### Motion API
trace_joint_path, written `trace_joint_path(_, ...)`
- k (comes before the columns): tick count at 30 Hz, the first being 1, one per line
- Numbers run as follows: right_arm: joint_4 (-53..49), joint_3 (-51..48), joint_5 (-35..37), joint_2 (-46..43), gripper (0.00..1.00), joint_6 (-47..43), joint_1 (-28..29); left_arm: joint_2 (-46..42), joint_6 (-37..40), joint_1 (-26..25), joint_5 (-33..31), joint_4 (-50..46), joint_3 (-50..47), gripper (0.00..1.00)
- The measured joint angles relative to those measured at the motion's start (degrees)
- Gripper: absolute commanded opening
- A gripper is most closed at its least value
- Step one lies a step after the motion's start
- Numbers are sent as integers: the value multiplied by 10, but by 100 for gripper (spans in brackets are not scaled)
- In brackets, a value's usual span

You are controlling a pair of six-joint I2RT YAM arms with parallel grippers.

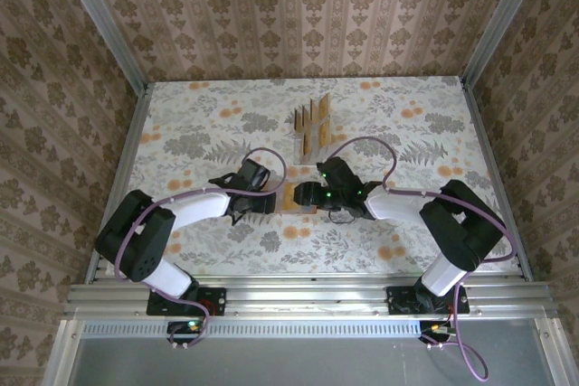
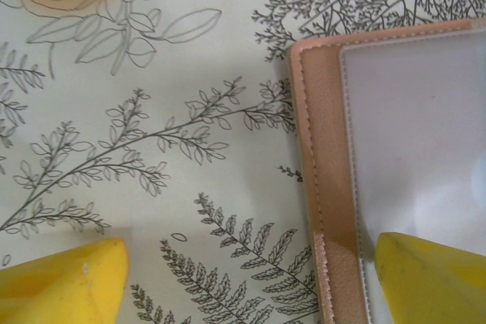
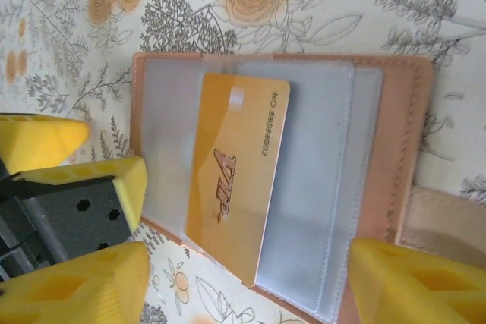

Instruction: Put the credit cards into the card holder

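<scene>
Apparently braced card holder (image 3: 396, 149) mid-frame with splayed, empty left gripper (image 2: 250, 256); straddled credit card (image 3: 235, 176) atop its pockets with wide-open, empty right gripper (image 3: 247, 263).

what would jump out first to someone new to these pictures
A golden-tan plastic card stamped VIP lies askew on the greyish clear pockets of an open reddish-brown stitched wallet, framed by the right gripper with its bright yellow fingers spread. From above, the wallet sits mid-table, and more tan cards stand upright farther back on the floral tabletop.

The credit card (image 3: 235, 180) reads "VIP" — plus "NO." and small digits.
</scene>
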Motion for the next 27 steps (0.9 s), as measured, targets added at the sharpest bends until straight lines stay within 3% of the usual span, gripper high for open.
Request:
trace_joint_path(9, -111, 89, 28, 6, 44, -50, -1, -7, 0, 13, 9, 9, -3, 85)
trace_joint_path(27, -130, 108, 18, 87, 32, -49, -1, -7, 0, 18, 16, 23, -18, 85)
